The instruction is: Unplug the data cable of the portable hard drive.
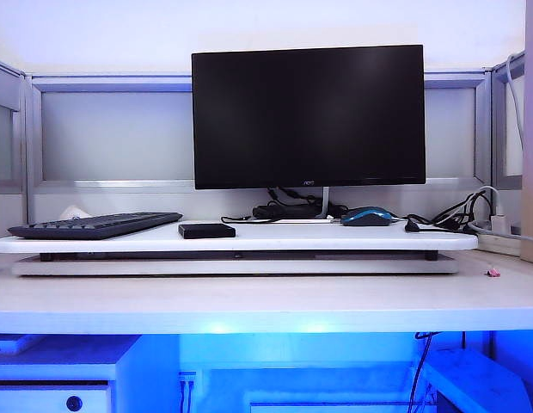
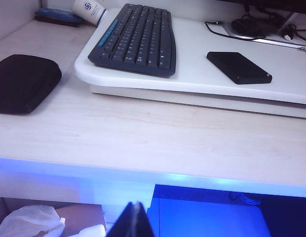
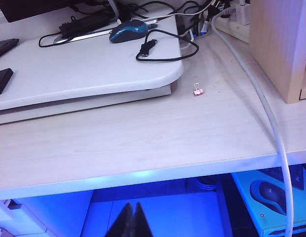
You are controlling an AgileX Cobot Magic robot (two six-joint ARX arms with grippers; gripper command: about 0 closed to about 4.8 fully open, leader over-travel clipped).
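The drive [image 2: 239, 67] lies flat on the white riser [image 2: 202, 81] that sits on the worktop [image 2: 153, 138], near the riser's front edge, just beside the keyboard [image 2: 135, 39] and in front of the monitor [image 1: 308, 116]. No cord shows at any side of the drive that the views reveal; its far end cannot be checked closely. A thin black cable [image 3: 165, 52] ending in a chunky black plug [image 3: 145, 48] lies loose in a loop near the riser's right corner, next to the mouse [image 3: 128, 30], well apart from the drive. From that I judge the unplugging done, with the cable free and nothing left but to stay clear. Both arms are held just in front of the worktop's front edge and a little above it: the left gripper [image 2: 134, 219] sits before the left part of the edge with its fingers pressed together and nothing between them, and the right gripper [image 3: 132, 219] sits before the right part, fingers likewise closed and empty. By count: one drive, one black cable with one plug, one keyboard, one mouse, one monitor, one small pink clip [image 3: 198, 91] on the worktop by the riser's right corner, one black pouch [image 2: 24, 81] near the worktop's left edge, and one paper cup [image 2: 90, 10] lying behind the keyboard.
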